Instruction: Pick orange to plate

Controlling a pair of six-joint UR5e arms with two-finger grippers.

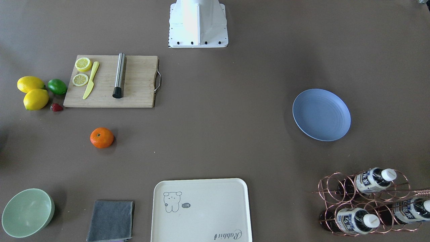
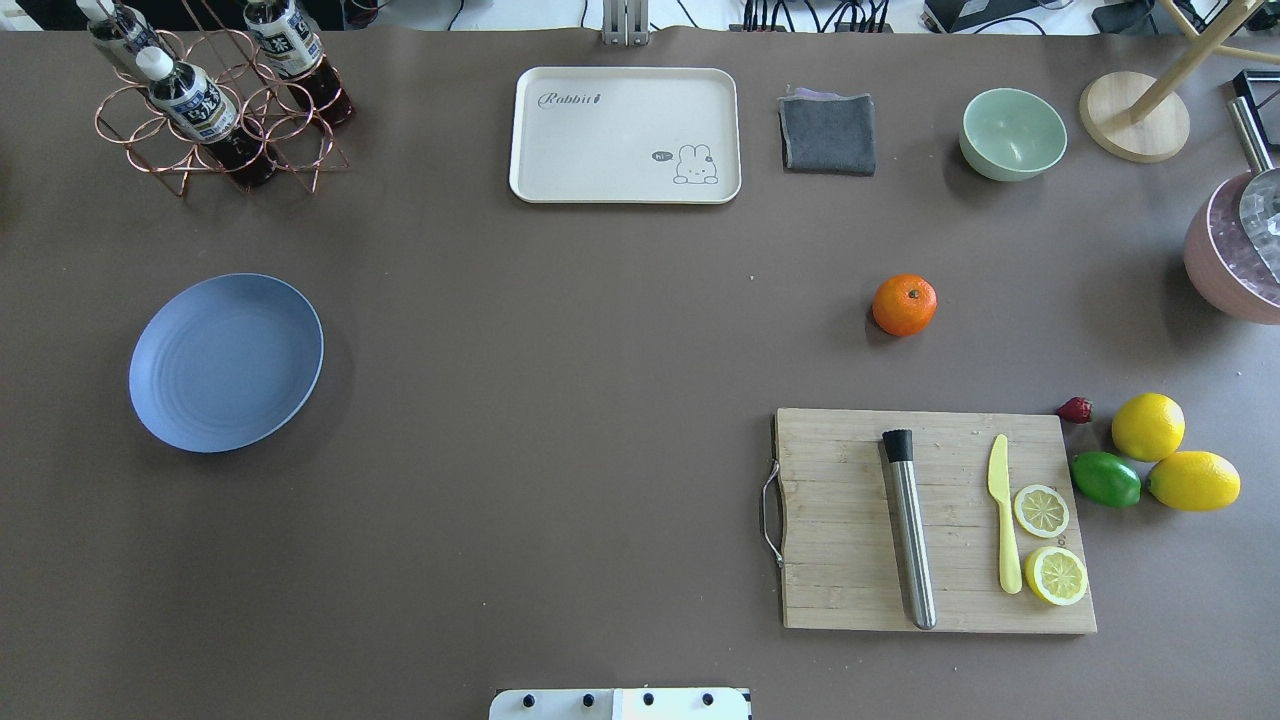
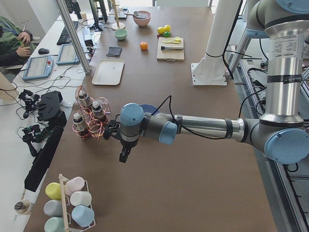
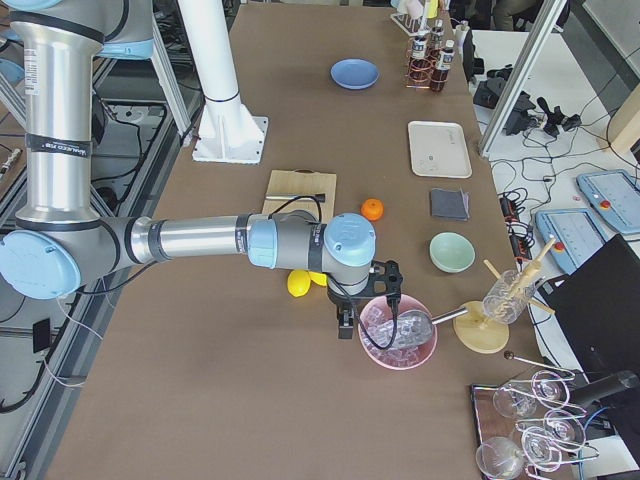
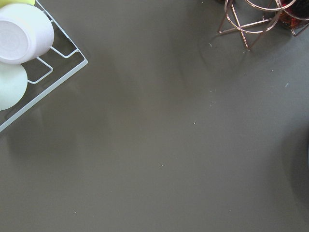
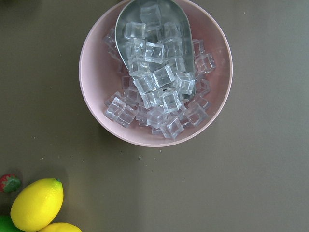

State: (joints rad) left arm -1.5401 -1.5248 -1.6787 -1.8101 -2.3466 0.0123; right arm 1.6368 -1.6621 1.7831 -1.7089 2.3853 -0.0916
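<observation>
Counter (image 2: 560, 330): matte brown covering, plain, faintly dust-specked in the left wrist view.
Orange (image 2: 904, 305): right of centre in the overhead view, on bare counter, apart from the wooden cutting board (image 2: 840, 520) lower in frame.
Plate (image 2: 226, 362): left side of frame, well apart from the orange.
Left pincer (image 3: 124, 155): over the counter near the copper bottle rack (image 3: 89, 121); open or closed, cannot tell.
Right pincer (image 4: 345, 322): just beside the pink ice bowl (image 4: 397, 335); likewise cannot tell.
Room: white side desk (image 3: 43, 72) with cables; seated operator (image 3: 12, 43), upper left of the exterior left view.
</observation>
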